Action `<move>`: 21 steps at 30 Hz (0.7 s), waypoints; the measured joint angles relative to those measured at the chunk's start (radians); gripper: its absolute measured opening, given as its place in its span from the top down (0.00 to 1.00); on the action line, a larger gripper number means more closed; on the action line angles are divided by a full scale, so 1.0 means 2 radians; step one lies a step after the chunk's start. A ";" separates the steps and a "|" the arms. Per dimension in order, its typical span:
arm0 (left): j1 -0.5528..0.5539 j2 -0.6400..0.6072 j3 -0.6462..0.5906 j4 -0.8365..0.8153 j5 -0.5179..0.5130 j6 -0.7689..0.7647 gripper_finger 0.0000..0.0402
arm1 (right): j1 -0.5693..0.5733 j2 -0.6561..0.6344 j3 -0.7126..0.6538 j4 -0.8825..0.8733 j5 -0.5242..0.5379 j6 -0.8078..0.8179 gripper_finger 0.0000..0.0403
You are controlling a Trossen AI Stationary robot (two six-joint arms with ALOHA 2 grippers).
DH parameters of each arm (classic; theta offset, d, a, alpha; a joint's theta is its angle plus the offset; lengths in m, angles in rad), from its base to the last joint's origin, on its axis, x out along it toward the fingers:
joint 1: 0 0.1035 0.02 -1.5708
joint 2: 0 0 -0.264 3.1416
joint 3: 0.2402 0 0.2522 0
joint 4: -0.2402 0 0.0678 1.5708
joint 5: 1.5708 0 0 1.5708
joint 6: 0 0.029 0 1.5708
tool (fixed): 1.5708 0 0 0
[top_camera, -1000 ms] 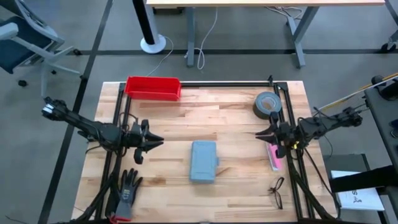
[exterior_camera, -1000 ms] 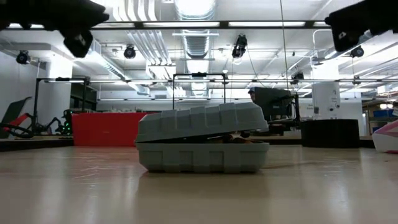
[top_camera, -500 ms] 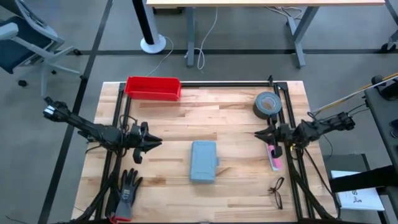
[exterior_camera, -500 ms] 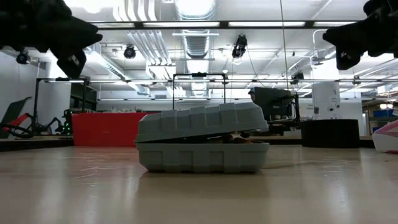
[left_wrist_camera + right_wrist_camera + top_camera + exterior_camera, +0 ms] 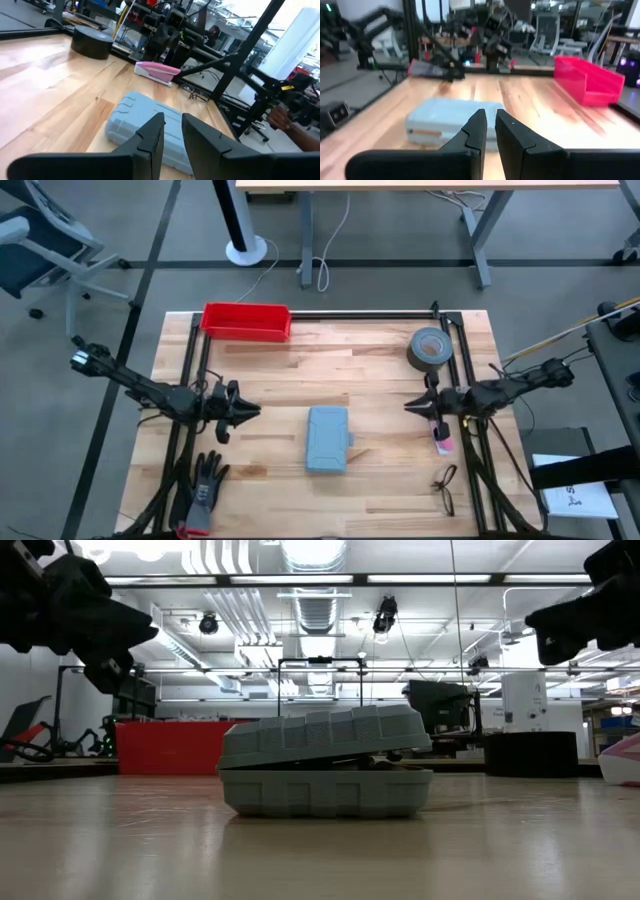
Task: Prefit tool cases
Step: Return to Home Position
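Case (image 5: 327, 439) flat on counter (image 5: 380, 480), just toward 6 o'clock of centre, long axis 12 to 6. In low view, lid (image 5: 320, 732) not seated: tilted, ajar at one end, dark gap under it.

Open room: bare wood all round case, widest toward 12 o'clock. Clear strips at 9 and 3 o'clock between case and both grippers. Black frame rails along 9, 12 and 3 o'clock edges.

Left gripper (image 5: 252, 411) at 9 o'clock of case, well apart, raised above counter, pointing at case. Fingers (image 5: 151, 140) nearly together, thin slit only, holding nothing.

Right gripper (image 5: 410, 405) at 3 o'clock of case, well apart, also raised. Fingers (image 5: 476, 134) likewise nearly together, empty.

Around: red bin (image 5: 246, 321) at 11 o'clock corner, against far rail. Tape roll (image 5: 429, 348) at 2 o'clock, near rail. Pink object (image 5: 441, 436) at 4 o'clock, partly under right arm. Black glove (image 5: 205, 485) at 7 o'clock, by rail. Glasses (image 5: 444, 488) at 5 o'clock. Nothing on counter between grippers and case.

Against a second ago: right gripper barely shifted sideways, arm still crossing pink object. Left gripper barely moved. Both lower in low view. Case in same spot, lid at same tilt.
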 joint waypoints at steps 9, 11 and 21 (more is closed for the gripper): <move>0.000 0.003 0.000 -0.014 0.019 0.019 0.90 | 0.000 0.069 0.000 -0.001 0.000 0.036 0.92; 0.000 0.003 0.000 -0.014 0.030 0.026 0.92 | 0.000 0.081 0.000 -0.001 0.001 0.042 0.91; 0.000 0.002 -0.001 -0.015 0.031 0.073 0.96 | 0.000 0.116 0.000 -0.001 0.002 0.037 0.91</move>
